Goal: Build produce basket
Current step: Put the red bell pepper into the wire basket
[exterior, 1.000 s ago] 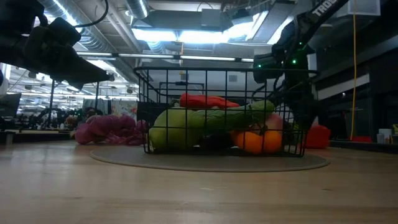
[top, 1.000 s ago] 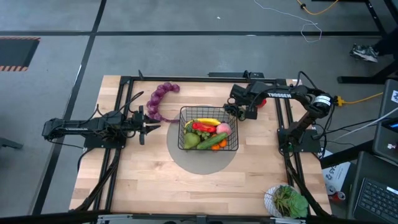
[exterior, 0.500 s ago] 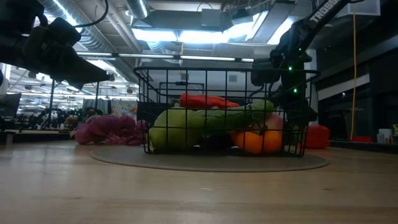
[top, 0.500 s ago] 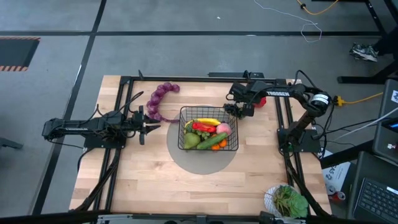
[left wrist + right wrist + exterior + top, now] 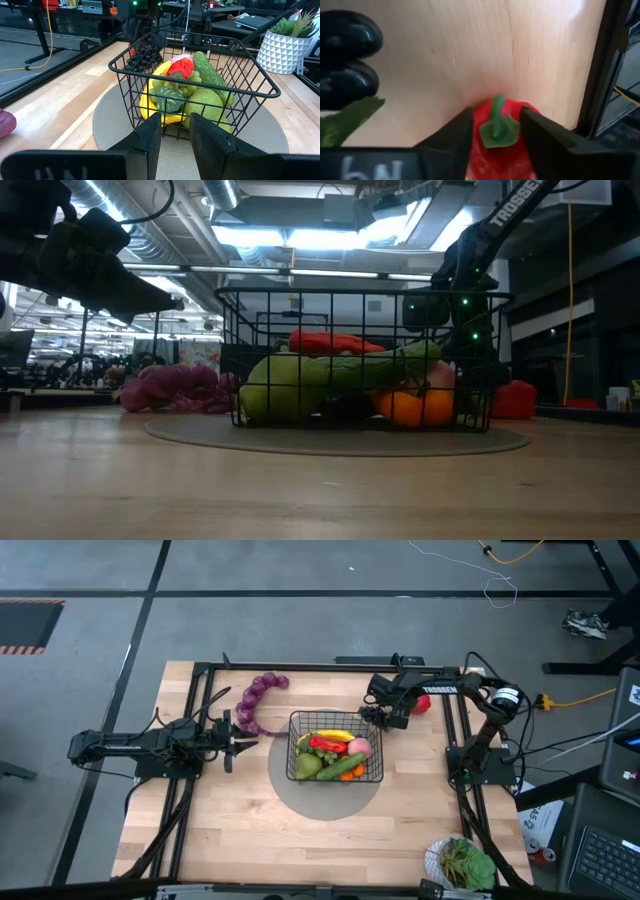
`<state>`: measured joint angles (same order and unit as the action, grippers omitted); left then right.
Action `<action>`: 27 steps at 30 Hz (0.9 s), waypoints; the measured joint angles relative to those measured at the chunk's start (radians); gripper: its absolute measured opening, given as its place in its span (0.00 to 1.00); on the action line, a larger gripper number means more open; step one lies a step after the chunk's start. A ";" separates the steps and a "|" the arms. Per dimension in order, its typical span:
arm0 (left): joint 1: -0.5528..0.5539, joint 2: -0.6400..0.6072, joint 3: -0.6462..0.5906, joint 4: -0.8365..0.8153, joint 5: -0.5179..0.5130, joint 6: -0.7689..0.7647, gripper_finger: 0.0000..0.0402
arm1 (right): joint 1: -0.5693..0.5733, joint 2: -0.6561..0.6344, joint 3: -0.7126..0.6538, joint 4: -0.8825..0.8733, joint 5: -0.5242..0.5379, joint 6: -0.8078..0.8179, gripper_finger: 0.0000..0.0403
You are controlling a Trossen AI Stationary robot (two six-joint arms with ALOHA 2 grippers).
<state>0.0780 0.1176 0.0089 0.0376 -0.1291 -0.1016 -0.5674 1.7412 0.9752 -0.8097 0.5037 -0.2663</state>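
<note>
Table (image 5: 240,830): we see a wooden top with a round grey mat (image 5: 325,798) in the middle.
Basket (image 5: 334,760): it stands on the mat and holds the green pear (image 5: 306,767), cucumber (image 5: 341,767), banana (image 5: 334,735) and oranges (image 5: 420,408).
Left gripper (image 5: 238,746): it waits well apart from the basket on its left, and we see only a narrow gap between the fingers (image 5: 151,136).
Right gripper (image 5: 495,131): it is near the far right corner of the basket, and the fingers stand on both sides of the red pepper (image 5: 501,137); they seem to touch it, but we are not sure.
Purple grape string (image 5: 256,701): it lies on the table behind the basket, to the left.
Dark grapes (image 5: 347,55): they lie near the pepper.
</note>
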 joint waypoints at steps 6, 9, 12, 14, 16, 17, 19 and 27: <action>0.000 0.000 0.000 0.000 0.000 0.000 0.24 | 0.000 0.000 0.000 -0.009 0.000 0.077 0.15; 0.000 0.000 0.000 0.000 0.000 0.000 0.24 | 0.000 0.000 0.000 -0.022 0.001 0.101 0.04; 0.000 0.000 0.000 0.000 0.000 0.000 0.24 | 0.000 0.000 0.000 -0.034 0.007 0.108 0.01; 0.000 0.000 0.000 0.000 0.000 0.000 0.24 | 0.001 0.000 0.001 -0.048 0.043 0.108 0.00; 0.000 0.000 0.000 0.000 0.000 0.000 0.24 | 0.000 0.000 0.010 -0.095 0.084 0.110 0.00; 0.000 0.000 0.000 0.000 0.000 0.000 0.24 | 0.001 0.000 0.019 -0.119 0.090 0.116 0.00; 0.000 0.000 0.000 0.000 0.000 0.000 0.24 | 0.001 0.000 0.040 -0.171 0.090 0.155 0.00; 0.000 0.000 0.000 0.000 0.000 0.000 0.24 | 0.001 0.000 0.106 -0.310 0.089 0.374 0.00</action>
<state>0.0783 0.1174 0.0088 0.0377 -0.1291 -0.1017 -0.5663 1.7412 1.0808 -1.1194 0.5929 0.1074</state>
